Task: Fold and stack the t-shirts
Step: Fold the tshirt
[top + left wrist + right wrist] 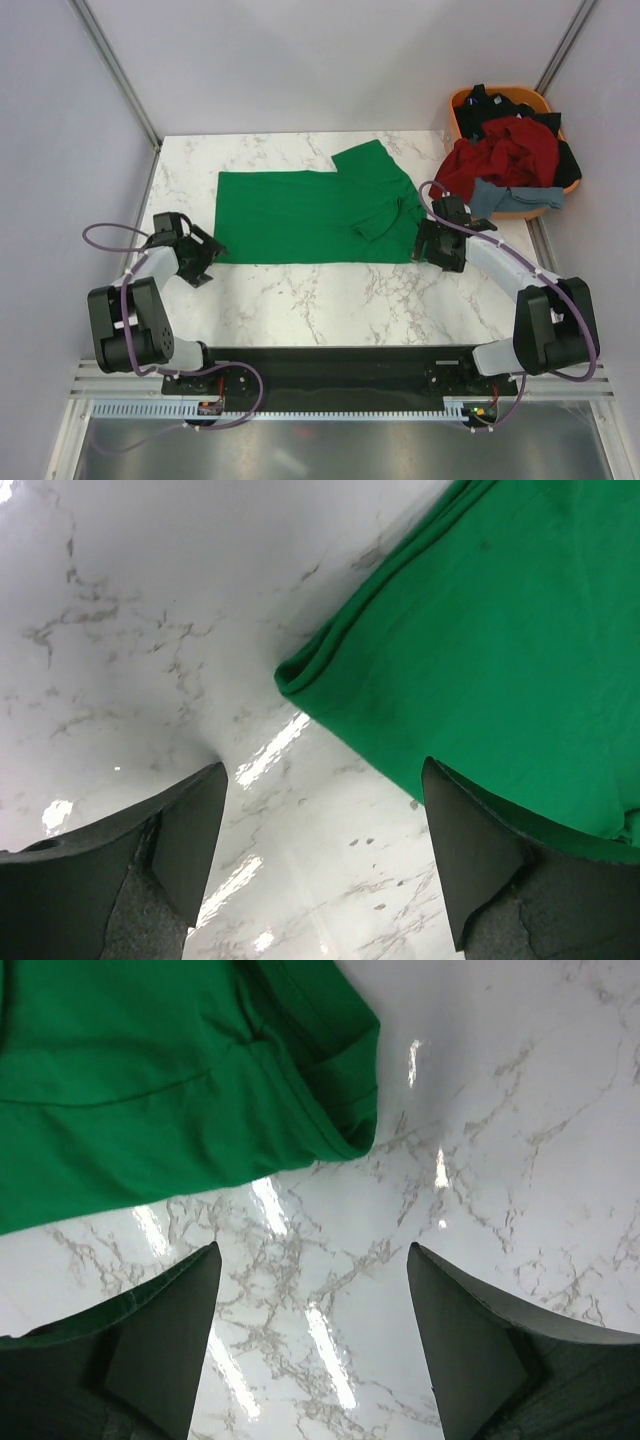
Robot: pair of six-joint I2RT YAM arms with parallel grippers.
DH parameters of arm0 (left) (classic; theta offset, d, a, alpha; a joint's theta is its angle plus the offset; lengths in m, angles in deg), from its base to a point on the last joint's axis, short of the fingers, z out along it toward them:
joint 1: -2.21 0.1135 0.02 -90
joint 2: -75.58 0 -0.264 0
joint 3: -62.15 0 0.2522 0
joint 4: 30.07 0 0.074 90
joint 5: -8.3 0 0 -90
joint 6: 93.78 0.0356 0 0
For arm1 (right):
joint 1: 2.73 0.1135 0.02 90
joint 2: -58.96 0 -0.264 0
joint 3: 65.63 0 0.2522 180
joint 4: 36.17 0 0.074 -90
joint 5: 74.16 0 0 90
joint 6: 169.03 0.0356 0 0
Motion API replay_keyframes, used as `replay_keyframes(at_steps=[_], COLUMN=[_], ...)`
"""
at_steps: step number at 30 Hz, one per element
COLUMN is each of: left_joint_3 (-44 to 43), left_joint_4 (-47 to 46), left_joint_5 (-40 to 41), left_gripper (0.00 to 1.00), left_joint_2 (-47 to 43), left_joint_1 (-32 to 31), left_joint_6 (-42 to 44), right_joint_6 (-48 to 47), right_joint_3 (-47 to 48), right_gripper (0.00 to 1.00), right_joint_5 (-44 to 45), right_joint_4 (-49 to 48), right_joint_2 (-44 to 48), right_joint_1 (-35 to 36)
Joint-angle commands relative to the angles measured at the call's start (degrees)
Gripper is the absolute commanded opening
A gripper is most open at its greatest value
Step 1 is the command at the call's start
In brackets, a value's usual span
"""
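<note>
1. top external view: the green shirt [300,215] lies flat on the marble table [330,300] as a long band running left to right. one sleeve is flopped over near its right end and a flap points toward the far edge.
2. the step in hand looks like folding this first shirt. nothing is stacked yet, and the red shirt [510,150], the grey-blue shirt [510,195] and a black one are heaped in the orange basket [462,100] at the far right corner.
3. the left gripper [205,260] sits at the band's near-left corner, fingers wide and holding nothing. its wrist view shows the doubled corner just ahead of the gap, with one finger [470,860] over the near hem.
4. the right gripper [437,245] sits at the near-right corner, also wide and empty, and that corner lies ahead of its gap.
5. the next move probably calls for each gripper to pinch every layer at its corner, then lift together and carry the near edge across. the soft layers could slip apart.
</note>
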Motion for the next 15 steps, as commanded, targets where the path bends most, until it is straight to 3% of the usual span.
replay_keyframes(at_steps=[1,6,9,11,13,14,15], left_joint_3=[2.1,3.2,3.5,3.5,3.8,3.8,3.8], left_joint_4=[-7.4,-10.3,-11.5,-12.4,-13.1,-13.9,-14.0], left_joint_5=[0.6,0.9,1.5,1.3,0.5,0.1,-0.1], left_gripper=[0.86,0.82,0.74,0.66,0.49,0.38,0.19], left_joint_2=[2.0,3.7,4.8,5.5,5.8,6.3,6.3], left_joint_1=[0.4,0.4,0.5,0.4,0.5,0.5,0.5], left_joint_6=[-2.2,-3.0,-3.3,-3.3,-3.4,-3.4,-3.5], right_joint_6=[-0.8,-2.1,-2.5,-2.7,-2.8,-2.8,-2.8], right_joint_3=[0.0,0.5,0.8,0.7,0.1,-0.1,-0.5], right_gripper=[0.82,0.81,0.79,0.72,0.65,0.56,0.5], right_joint_5=[-1.8,-3.2,-3.7,-4.5,-4.6,-4.9,-4.9], right_joint_4=[-7.1,-10.2,-12.1,-13.2,-14.1,-14.5,-14.7], right_joint_2=[-1.5,-6.1,-8.9,-10.4,-11.0,-11.3,-11.4], right_joint_1=[-1.8,-3.7,-4.6,-5.1,-5.2,-5.2,-5.3])
